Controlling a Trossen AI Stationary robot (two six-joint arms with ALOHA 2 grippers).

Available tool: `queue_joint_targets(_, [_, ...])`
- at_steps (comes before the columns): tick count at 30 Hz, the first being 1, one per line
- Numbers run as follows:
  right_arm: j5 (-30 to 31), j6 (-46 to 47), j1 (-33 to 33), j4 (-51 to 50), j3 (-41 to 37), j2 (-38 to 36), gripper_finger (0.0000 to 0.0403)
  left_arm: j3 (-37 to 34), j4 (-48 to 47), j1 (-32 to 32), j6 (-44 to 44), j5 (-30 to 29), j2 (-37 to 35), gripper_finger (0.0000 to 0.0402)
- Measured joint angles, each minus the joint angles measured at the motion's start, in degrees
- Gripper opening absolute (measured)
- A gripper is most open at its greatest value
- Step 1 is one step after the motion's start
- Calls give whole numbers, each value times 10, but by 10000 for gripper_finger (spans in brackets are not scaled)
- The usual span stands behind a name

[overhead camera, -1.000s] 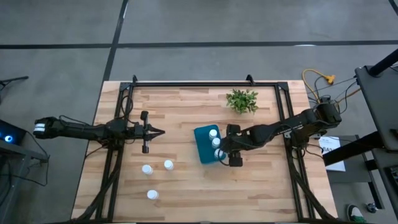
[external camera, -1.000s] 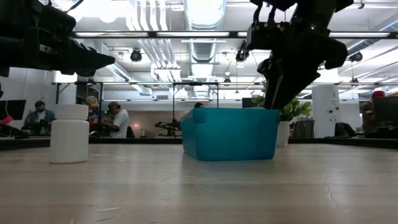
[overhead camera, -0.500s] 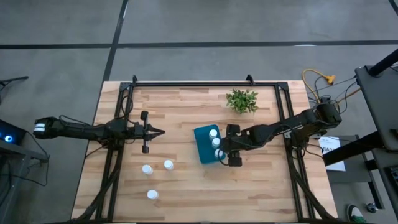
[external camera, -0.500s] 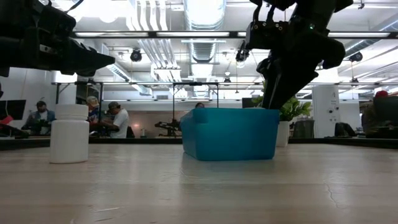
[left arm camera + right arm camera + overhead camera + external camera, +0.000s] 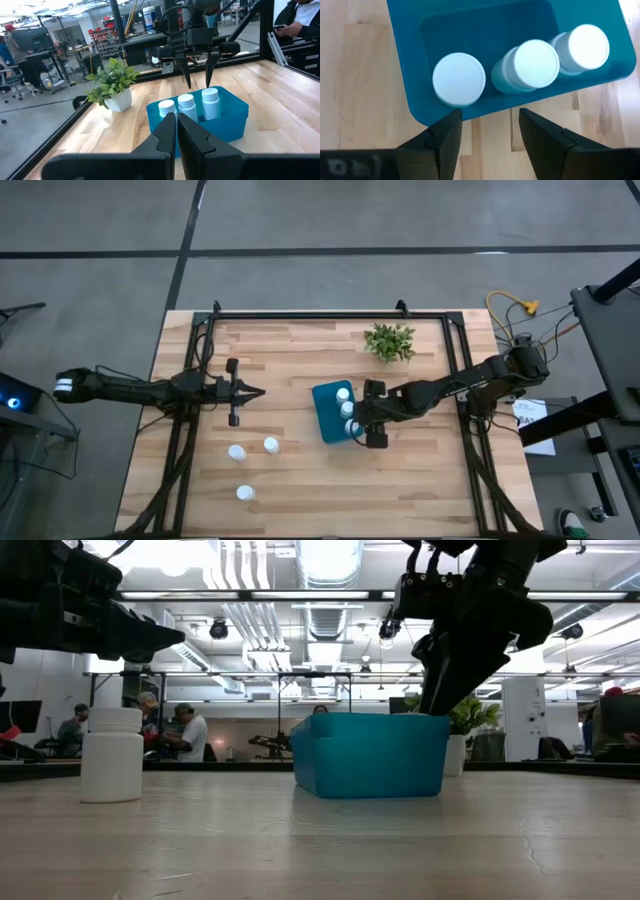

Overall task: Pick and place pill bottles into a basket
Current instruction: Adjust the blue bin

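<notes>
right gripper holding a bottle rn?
No, the right gripper is open and empty above the basket rim, with three pill bottles already inside.

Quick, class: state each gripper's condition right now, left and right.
Left gripper: shut, holding nothing, away from the bottles.
Right gripper: open, empty, above the basket edge.

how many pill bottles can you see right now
6: three stand upright in the basket, at and; three stand on the table, at and.
</notes>
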Motion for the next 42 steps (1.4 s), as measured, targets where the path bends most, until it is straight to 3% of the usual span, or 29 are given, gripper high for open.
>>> queue_joint_targets(30, [0, 3, 1, -21, 4, -38, 133, 0, 0, 0, -1, 0, 0, 0])
queue_joint_targets(42, [-2, 15, 4, -34, -5, -3, 132, 0, -1, 0, -2, 0, 0, 0])
